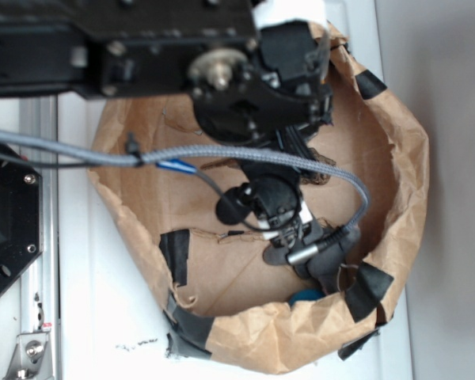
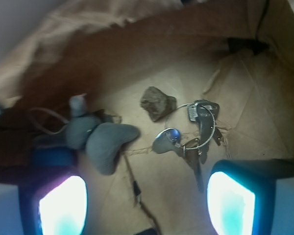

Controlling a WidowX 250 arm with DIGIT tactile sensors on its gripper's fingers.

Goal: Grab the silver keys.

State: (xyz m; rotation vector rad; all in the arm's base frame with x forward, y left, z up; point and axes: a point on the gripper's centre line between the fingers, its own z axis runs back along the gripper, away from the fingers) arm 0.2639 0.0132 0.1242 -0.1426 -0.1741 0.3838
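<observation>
1. The black robot arm (image 1: 245,87) is reaching down into a big brown paper bag (image 1: 396,158) with its top rolled over.
2. The bag is sitting on a white table (image 1: 103,317), and bits of black tape (image 1: 370,289) are sticking to its edge.
3. A grey cable (image 1: 301,162) is running across the bag to the arm.
4. In the wrist view, the pincer (image 2: 147,198) is hanging over the bag floor with its two fingers (image 2: 230,200) spread wide apart.
5. The pincer is released and is holding nothing.
6. The insides of the fingers are glowing bright white and blue-green.
7. The silver keys (image 2: 198,129) are lying flat on the brown paper floor, a bit to the right of the middle.
8. They are sitting just above the gap between the fingers, nearer the right finger, and no finger is touching them.
9. A thin wire ring is joining the keys, and one key looks brownish.
10. A small brown rock (image 2: 157,103) is lying just to the left of the keys, close to them; I cannot tell if the ring is touching it.
11. A grey plush toy (image 2: 100,137) is lying further left, near the left finger.
12. A thin ring (image 2: 41,120) is sticking out of the toy on its left side.
13. In the outside view, the arm is covering the keys, so I cannot see them there.
</observation>
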